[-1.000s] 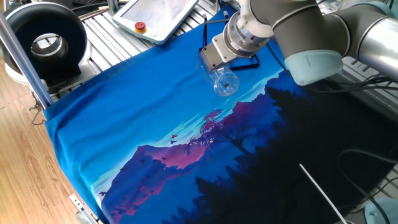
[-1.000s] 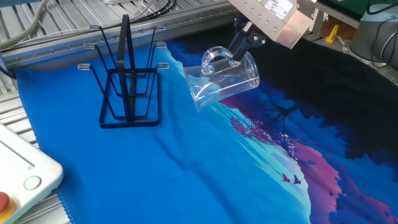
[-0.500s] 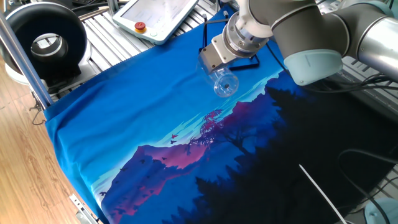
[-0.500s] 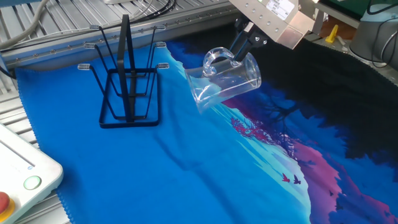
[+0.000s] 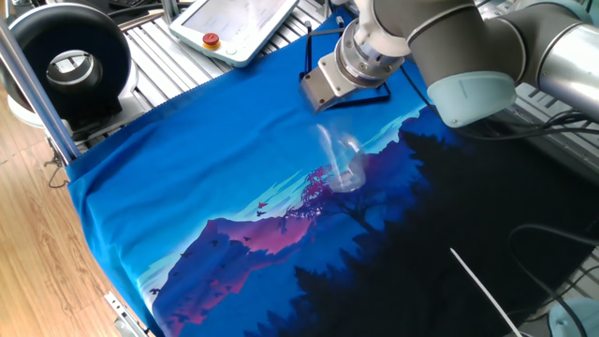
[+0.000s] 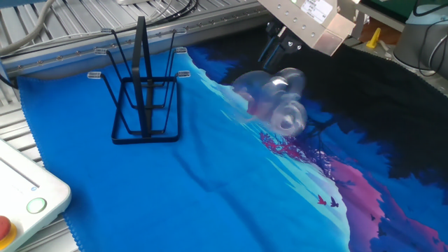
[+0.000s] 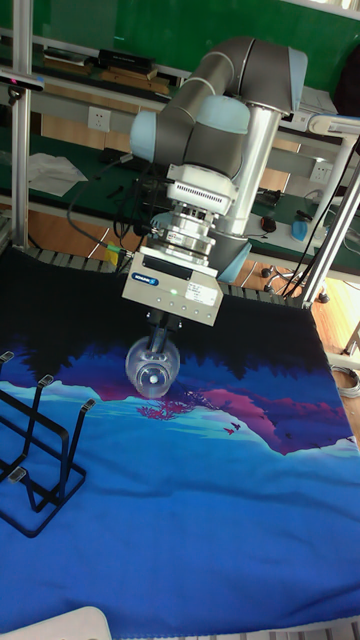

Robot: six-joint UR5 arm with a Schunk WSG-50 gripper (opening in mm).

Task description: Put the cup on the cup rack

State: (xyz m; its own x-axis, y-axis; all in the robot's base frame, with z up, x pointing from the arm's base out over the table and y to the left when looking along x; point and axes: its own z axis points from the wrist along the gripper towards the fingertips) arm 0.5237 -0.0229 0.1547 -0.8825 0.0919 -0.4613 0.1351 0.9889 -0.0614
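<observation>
The glass mug (image 6: 274, 101), motion-blurred, lies just below the gripper (image 6: 278, 43), whose fingers stand apart, empty; the cup rack (image 6: 142, 91) stands well apart near the cloth's far edge.

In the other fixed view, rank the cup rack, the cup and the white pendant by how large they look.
1. cup rack
2. white pendant, cut off by the frame and nearest the camera, so only its visible corner is ranked
3. cup, blurred, so its outline is uncertain

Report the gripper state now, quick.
Gripper: open. The cup shows blurred below its fingers in both fixed views, apparently not held.
</observation>
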